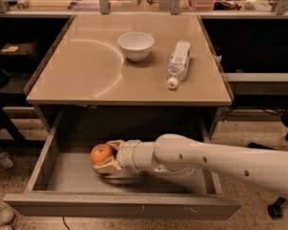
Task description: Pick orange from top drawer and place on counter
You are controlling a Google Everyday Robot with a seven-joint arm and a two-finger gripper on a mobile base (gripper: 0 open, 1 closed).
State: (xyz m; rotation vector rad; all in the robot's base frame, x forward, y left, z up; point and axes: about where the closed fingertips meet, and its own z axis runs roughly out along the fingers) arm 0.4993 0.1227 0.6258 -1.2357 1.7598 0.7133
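In the open top drawer [48,176], toward its 9 o'clock side, the gripper [106,155] clasps the orange [100,153] between both fingers. Up on the counter [86,75], a bottle [178,63] lies at 3 o'clock of a white bowl [135,45].

The white arm [221,159] comes in from the right edge and stretches left, almost level, low inside the open top drawer [120,206]. Its thick, rounded forearm narrows to a pale ribbed wrist [129,155]. The gripper [104,155] points left, with its two tan fingers [107,166] set one behind and one in front of the orange [100,152], pressed against its sides.
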